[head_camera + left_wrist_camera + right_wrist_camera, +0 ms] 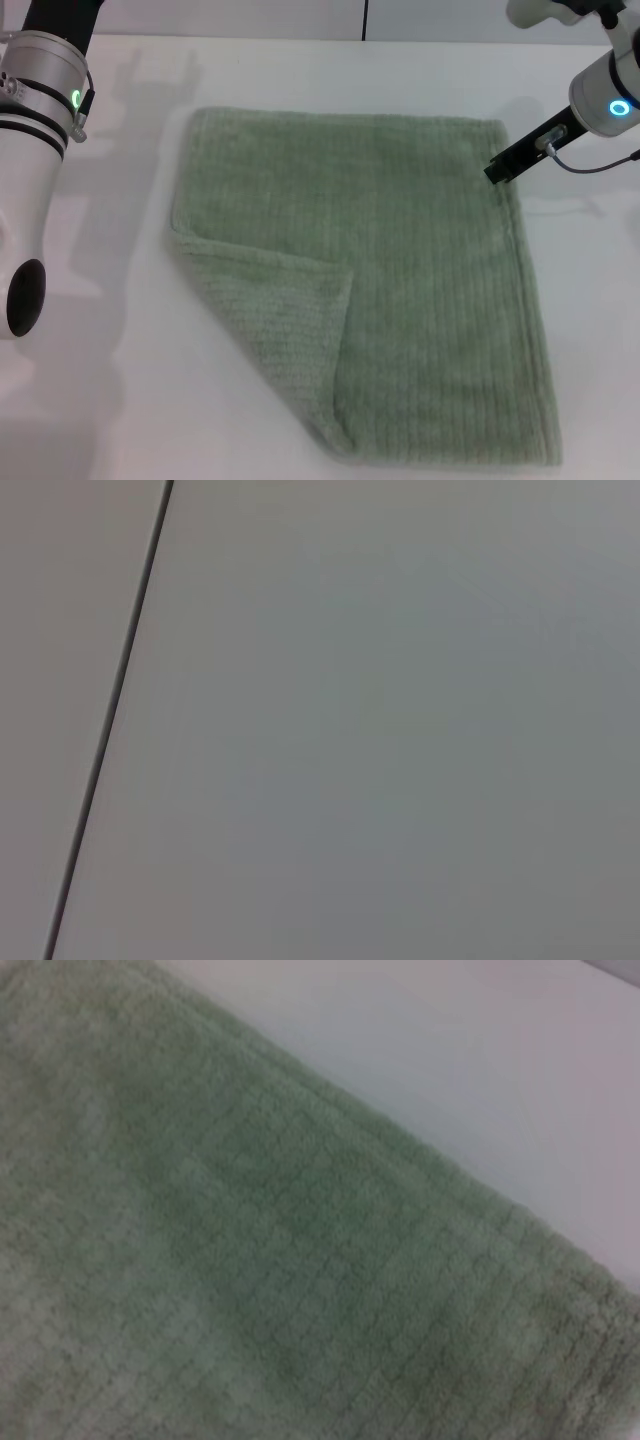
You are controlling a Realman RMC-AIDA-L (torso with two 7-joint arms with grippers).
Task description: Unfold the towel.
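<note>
From the head, the towel (400,290) lies mid-counter (100,400), its near-left corner folded over, the right pincer (497,170) at its far-right corner, grip indiscernible; the right wrist sees terry (250,1260) meeting bare counter (450,1050).

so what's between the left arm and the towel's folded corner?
Nothing: in the head view only bare white table lies between the left arm at the table's left edge and the towel's folded-over corner. The right tool is at the far right corner.
</note>
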